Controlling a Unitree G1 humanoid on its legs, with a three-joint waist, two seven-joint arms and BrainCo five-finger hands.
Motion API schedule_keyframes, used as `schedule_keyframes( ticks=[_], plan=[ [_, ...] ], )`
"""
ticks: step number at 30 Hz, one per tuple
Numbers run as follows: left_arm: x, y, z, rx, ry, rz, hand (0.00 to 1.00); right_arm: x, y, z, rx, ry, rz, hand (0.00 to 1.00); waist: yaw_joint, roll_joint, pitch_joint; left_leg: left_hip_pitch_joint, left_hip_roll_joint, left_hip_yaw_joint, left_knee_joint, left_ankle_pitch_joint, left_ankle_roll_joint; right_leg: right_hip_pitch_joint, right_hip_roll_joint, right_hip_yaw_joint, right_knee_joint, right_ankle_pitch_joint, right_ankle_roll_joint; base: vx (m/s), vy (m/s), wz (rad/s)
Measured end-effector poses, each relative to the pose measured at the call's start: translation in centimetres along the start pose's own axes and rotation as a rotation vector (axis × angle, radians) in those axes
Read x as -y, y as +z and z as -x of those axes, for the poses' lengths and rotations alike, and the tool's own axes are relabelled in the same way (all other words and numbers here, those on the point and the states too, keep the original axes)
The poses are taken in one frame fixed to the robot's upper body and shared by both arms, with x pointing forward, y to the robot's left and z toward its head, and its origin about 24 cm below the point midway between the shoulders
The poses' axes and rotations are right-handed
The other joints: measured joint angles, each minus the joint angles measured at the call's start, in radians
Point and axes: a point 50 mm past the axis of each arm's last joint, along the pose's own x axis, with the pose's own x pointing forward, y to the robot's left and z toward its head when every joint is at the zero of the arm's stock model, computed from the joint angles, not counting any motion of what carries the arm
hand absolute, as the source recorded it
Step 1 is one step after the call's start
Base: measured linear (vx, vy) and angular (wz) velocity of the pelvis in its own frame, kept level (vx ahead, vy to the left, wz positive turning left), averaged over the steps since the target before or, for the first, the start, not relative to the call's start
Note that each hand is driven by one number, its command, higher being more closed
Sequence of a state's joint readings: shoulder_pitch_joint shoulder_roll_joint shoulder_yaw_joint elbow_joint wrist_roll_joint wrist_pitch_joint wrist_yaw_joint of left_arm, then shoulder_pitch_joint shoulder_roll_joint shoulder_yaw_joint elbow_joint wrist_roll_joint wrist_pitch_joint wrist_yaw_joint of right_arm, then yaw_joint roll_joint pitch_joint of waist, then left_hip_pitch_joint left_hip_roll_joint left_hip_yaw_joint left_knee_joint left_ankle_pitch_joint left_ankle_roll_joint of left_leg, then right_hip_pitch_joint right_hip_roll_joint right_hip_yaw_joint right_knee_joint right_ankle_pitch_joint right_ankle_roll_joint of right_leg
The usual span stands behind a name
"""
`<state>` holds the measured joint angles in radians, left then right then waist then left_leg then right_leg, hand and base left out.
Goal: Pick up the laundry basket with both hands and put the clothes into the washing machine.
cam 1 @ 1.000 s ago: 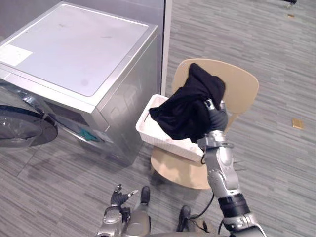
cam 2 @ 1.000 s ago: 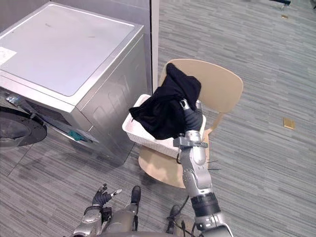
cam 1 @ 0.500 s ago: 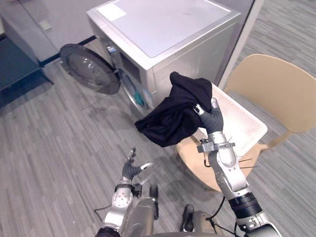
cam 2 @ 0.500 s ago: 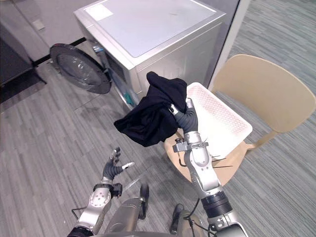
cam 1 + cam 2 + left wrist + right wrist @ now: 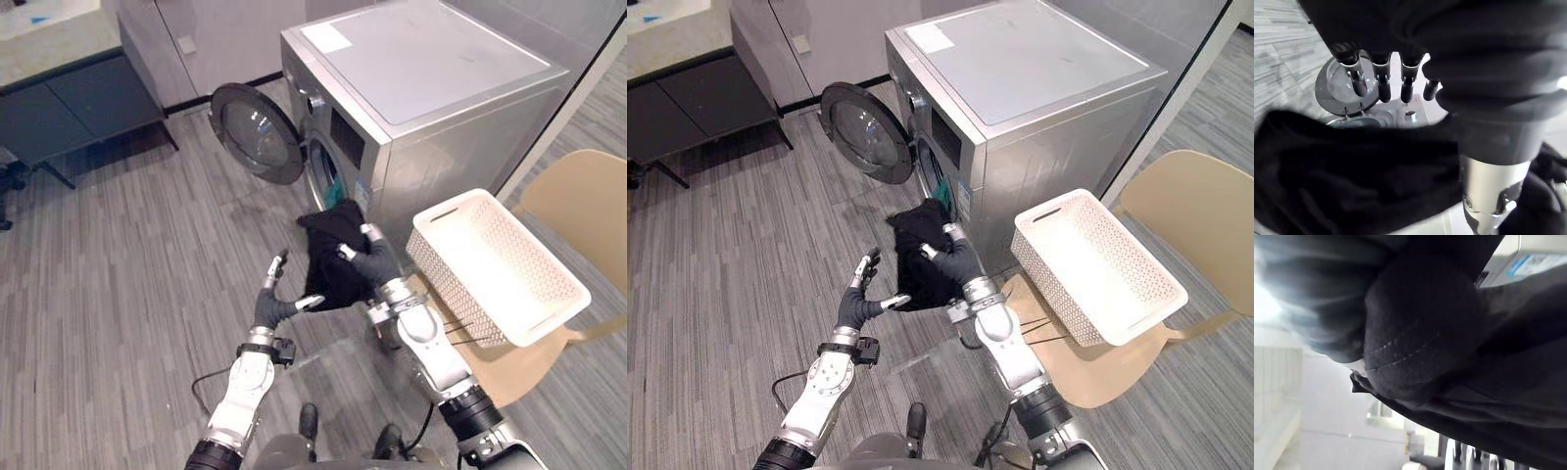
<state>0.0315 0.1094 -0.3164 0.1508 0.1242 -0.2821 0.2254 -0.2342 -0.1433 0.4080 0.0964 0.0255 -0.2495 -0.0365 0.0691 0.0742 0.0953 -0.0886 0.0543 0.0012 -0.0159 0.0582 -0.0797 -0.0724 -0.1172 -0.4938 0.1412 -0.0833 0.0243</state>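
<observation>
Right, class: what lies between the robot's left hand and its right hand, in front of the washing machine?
The black garment, as the left eye view shows. The right hand grips it on one side, and the open left hand is at its other side.

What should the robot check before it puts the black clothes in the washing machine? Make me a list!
1. The door of the washing machine is swung open: ok.
2. The right hand is curled round the black garment: ok.
3. The left hand is open beside the garment, ready to help: ok.
4. The garment is lined up with the drum opening: cannot tell.
5. Nothing is in the way inside the drum: cannot tell.
6. The laundry basket is emptied and rests on the chair: ok.
</observation>
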Motion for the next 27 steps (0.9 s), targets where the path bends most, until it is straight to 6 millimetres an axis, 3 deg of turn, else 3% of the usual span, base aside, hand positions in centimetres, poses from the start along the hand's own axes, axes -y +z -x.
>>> schedule_keyframes(
  ticks=[7,8,16,21,22,27],
  plan=[
    [1.4,0.5,-1.4,0.034,-0.070,-0.041,0.00,-2.7,0.4,-0.7,0.005,0.108,-0.055,1.00,0.001,-0.005,-0.028,0.029,0.030,-0.003,-0.058,0.049,-0.014,0.011,0.037,0.001,-0.024,0.021,-0.027,-0.06,-0.048,-0.01],
    [1.5,0.4,-1.6,0.026,-0.079,-0.054,1.00,-3.0,0.4,-0.7,0.000,0.126,-0.072,1.00,0.000,-0.008,-0.033,0.032,0.035,-0.004,-0.058,0.050,-0.017,0.015,0.043,0.001,-0.026,0.020,-0.030,-0.07,-0.053,-0.03],
    [2.4,-0.6,-2.7,-0.022,-0.116,-0.128,1.00,-5.1,0.3,-0.3,-0.026,0.219,-0.214,1.00,-0.005,-0.031,-0.065,0.033,0.070,-0.014,-0.073,0.062,-0.035,0.012,0.084,0.003,-0.040,0.019,-0.044,-0.05,-0.068,-0.02],
    [2.1,-0.2,-3.4,-0.002,-0.079,-0.136,1.00,-5.6,1.0,-0.2,-0.009,0.247,-0.287,1.00,-0.004,-0.031,-0.070,0.034,0.082,-0.004,-0.073,0.063,-0.037,0.008,0.094,0.014,-0.039,0.022,-0.052,0.02,-0.035,-0.08],
    [2.0,-0.2,-3.4,-0.001,-0.070,-0.135,1.00,-5.7,1.1,-0.2,-0.003,0.254,-0.295,0.00,-0.003,-0.032,-0.071,0.034,0.082,0.000,-0.073,0.064,-0.038,0.005,0.097,0.021,-0.038,0.025,-0.056,0.04,-0.028,-0.16],
    [1.9,-0.2,-3.4,-0.001,-0.062,-0.131,1.00,-5.9,1.4,-0.2,0.008,0.272,-0.310,0.00,-0.019,-0.033,-0.072,0.040,0.083,0.007,-0.072,0.064,-0.038,-0.002,0.101,0.039,-0.019,0.016,-0.062,0.04,-0.015,-0.05]
  ],
)
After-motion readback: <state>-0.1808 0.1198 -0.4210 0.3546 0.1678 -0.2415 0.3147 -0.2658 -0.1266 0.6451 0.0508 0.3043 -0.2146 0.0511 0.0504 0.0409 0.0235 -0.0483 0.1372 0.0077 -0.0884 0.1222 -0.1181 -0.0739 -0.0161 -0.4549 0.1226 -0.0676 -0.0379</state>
